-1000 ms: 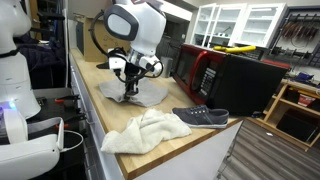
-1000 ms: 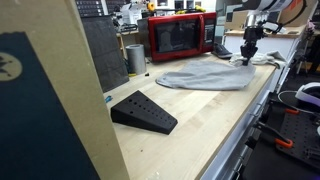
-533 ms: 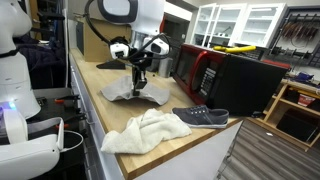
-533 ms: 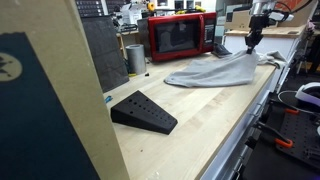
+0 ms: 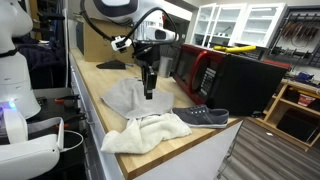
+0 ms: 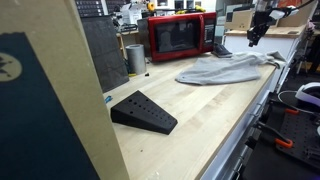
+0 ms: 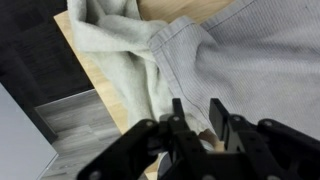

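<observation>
pincer (image 5: 149,92): hangs from the arm over the worktop (image 5: 88,78), pointing straight down. in the wrist view its two fingers (image 7: 178,112) stand apart with a plain gap between them and nothing is clamped in that gap; state recorded as spread, not holding.

grey cloth (image 5: 122,96): lies crumpled on the worktop directly under and beside the pincer. in an exterior view the pincer (image 6: 251,40) is seen raised clear above the grey cloth (image 6: 222,69), with no contact. the wrist view shows its ribbed fabric (image 7: 255,70) filling the upper right, below the fingers.

white towel (image 5: 147,131): bunched near the front edge of the worktop, just beside the grey cloth; in the wrist view the two fabrics (image 7: 115,45) meet and overlap along a fold.

dark shoe (image 5: 201,116): on its sole next to the white towel, near the worktop's end.

red microwave (image 5: 205,68): at the back of the worktop, door shut, well apart from the pincer.

black wedge (image 6: 143,111) and metal canister (image 6: 135,58): on the worktop, far from the cloth.
</observation>
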`<state>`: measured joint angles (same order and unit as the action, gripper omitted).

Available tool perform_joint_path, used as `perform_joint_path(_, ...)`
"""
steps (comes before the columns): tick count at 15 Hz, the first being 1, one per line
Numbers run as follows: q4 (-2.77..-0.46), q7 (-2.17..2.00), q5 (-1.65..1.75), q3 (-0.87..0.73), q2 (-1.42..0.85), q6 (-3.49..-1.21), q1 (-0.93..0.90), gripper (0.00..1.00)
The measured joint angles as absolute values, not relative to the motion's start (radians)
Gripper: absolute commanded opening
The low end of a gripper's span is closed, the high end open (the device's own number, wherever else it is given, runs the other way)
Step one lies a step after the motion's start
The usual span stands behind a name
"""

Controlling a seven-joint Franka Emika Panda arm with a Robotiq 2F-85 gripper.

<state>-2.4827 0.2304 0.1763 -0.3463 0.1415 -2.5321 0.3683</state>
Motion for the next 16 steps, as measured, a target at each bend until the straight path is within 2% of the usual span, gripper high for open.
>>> perform_joint_path(4,-2.483,0.214,0.167,-0.334,0.167,-2.535,0.352,0.96)
perform_joint_path(5,-2.482,0.23,0.13,-0.333,0.18,-2.52,0.336,0.99)
perform_joint_path(10,-2.444,0.383,-0.076,-0.327,0.268,-2.332,0.217,1.0)
perform_joint_path(16,-2.422,0.494,-0.106,-0.305,0.274,-2.124,0.131,1.0)
